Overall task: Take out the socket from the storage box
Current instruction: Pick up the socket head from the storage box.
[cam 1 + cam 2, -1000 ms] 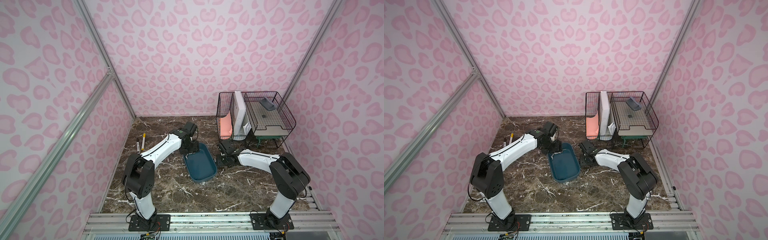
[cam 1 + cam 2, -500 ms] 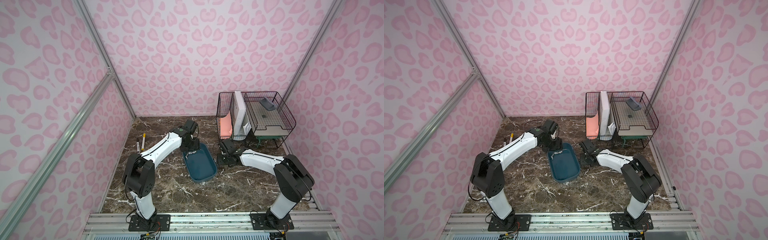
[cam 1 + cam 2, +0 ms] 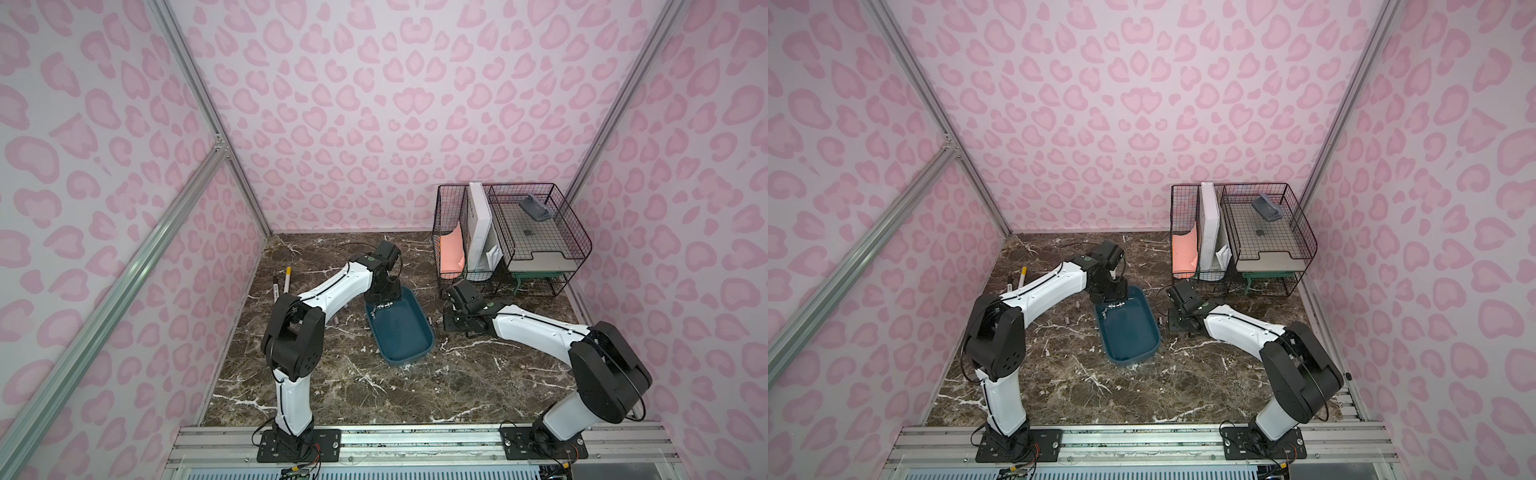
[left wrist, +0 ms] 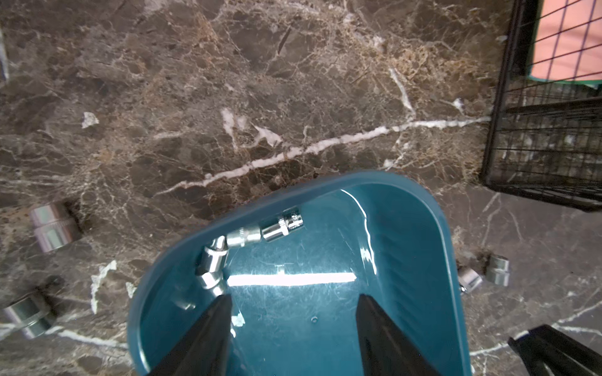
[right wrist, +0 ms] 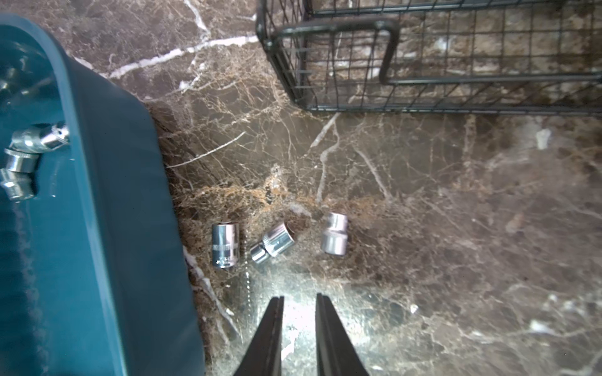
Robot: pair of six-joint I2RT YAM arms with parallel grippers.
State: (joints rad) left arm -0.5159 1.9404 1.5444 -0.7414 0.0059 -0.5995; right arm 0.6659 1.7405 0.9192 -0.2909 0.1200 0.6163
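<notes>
The left gripper (image 4: 293, 298) hangs spread and empty inside the box (image 4: 439, 244). The sockets (image 4: 244, 236) lie clustered just ahead of it, off to one side. They look like small, hard, slick steel, likely to roll, so pinch one across its knurled waist. The right gripper (image 5: 299, 298) is nearly pressed together and empty.

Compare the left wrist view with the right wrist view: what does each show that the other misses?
Left wrist only: the open left claw over the tray, a pink folder, two sockets on the marble away from the rack. Right wrist only: the right claw, a socket close beside the tray. Both: tray, the sockets inside it, rack.
</notes>
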